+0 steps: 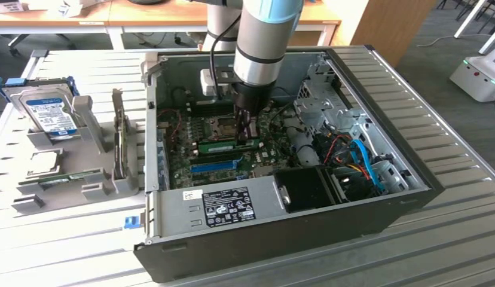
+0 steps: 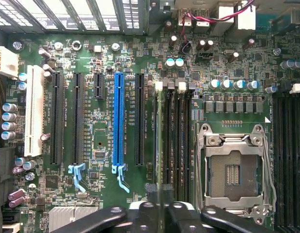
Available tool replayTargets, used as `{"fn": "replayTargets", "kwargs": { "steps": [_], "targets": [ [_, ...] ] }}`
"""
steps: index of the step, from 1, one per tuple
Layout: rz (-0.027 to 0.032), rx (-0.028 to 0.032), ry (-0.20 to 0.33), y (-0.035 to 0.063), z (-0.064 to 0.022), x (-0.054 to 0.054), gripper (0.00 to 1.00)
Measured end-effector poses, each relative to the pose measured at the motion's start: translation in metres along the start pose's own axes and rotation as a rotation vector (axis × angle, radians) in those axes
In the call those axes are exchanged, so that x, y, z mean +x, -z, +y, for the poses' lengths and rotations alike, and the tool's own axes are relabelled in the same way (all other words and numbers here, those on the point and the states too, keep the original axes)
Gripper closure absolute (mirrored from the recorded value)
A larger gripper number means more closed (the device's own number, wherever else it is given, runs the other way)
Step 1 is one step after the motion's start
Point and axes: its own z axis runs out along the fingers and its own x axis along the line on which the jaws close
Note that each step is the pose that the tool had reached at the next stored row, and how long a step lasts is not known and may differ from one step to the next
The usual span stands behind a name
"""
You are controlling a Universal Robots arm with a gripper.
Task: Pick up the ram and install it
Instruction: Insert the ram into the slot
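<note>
— Gripper (image 2: 162, 208), black, two-fingered: what has it got?
— It is clenched on the top edge of the long, thin green circuit-board ram (image 2: 162, 141), which runs straight out from between its jaws.
— Where does the ram sit?
— On edge among the black memory slots (image 2: 181, 141) of the green motherboard (image 2: 99, 131), between the long blue plastic slot (image 2: 118, 121) and the square silver processor socket (image 2: 234, 167).
— Farther out?
— The open black computer case (image 1: 311, 233); well apart, at the exterior view's left, a silver hard drive with a blue-and-white label (image 1: 48, 113).
</note>
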Motion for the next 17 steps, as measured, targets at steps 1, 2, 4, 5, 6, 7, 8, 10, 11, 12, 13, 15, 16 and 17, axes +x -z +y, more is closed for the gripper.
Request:
{"fn": "replayTargets", "kwargs": {
  "steps": [1, 2, 4, 5, 6, 7, 8, 10, 11, 12, 13, 15, 16, 17],
  "targets": [
    [0.0000, 0.0000, 0.000, 0.0000, 0.0000, 0.000, 0.82],
    [-0.0001, 0.0000, 0.000, 0.0000, 0.0000, 0.000, 0.75],
    [-0.0001, 0.0000, 0.000, 0.0000, 0.0000, 0.000, 0.69],
    [-0.0001, 0.0000, 0.000, 0.0000, 0.0000, 0.000, 0.69],
    [0.0000, 0.0000, 0.000, 0.0000, 0.0000, 0.000, 0.69],
    [0.0000, 0.0000, 0.000, 0.0000, 0.0000, 0.000, 0.69],
    [0.0000, 0.0000, 0.000, 0.0000, 0.0000, 0.000, 0.69],
    [0.0000, -0.0001, 0.000, 0.0007, 0.0001, 0.000, 0.69],
    [-0.0002, 0.0000, 0.000, 0.0015, 0.0001, 0.000, 0.69],
    [-0.0007, 0.0000, 0.000, 0.0027, 0.0002, 0.000, 0.69],
    [-0.0013, 0.0000, 0.000, 0.0041, 0.0003, 0.000, 0.69],
    [-0.0032, 0.0000, 0.000, 0.0074, 0.0004, 0.000, 0.69],
    [-0.0036, 0.0000, 0.000, 0.0092, 0.0005, 0.000, 0.69],
    [-0.0038, 0.0000, 0.000, 0.0111, 0.0006, 0.000, 0.69]
  ]
}}
